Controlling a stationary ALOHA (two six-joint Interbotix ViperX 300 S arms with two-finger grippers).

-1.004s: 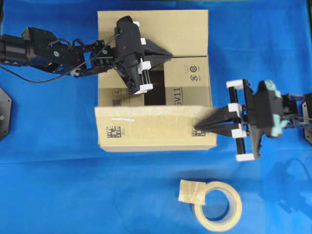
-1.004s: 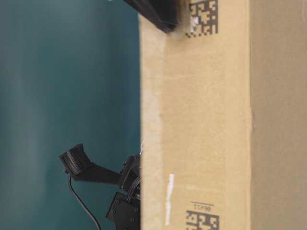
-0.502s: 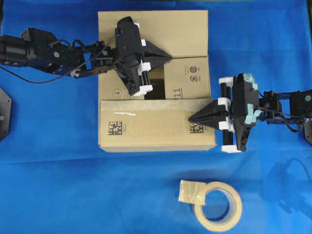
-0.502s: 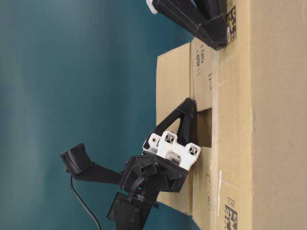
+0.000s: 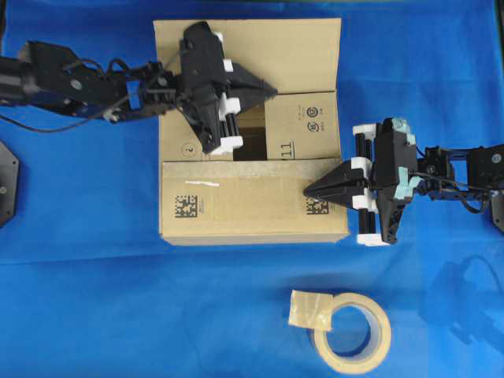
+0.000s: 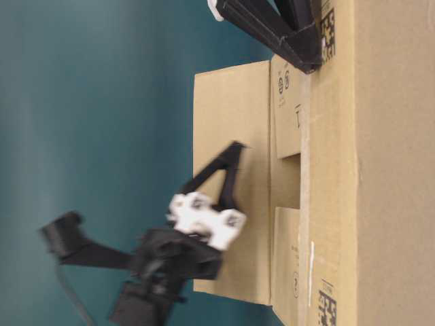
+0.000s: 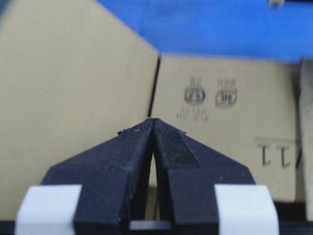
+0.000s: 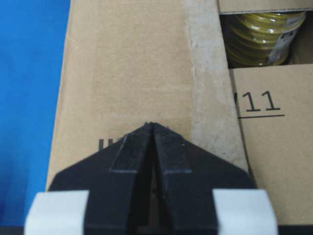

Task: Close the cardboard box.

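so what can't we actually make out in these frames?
- Box contents: only a yellowish coil shows through the gap in the right wrist view; the flaps of the cardboard box hide the rest.
- Left gripper: motion-blurred in the table-level view; contact with the far flap unclear.
- Right gripper: cut off by the top edge in the table-level view.
- Printed codes: too small to read overhead.
- Tape roll: seen overhead only.
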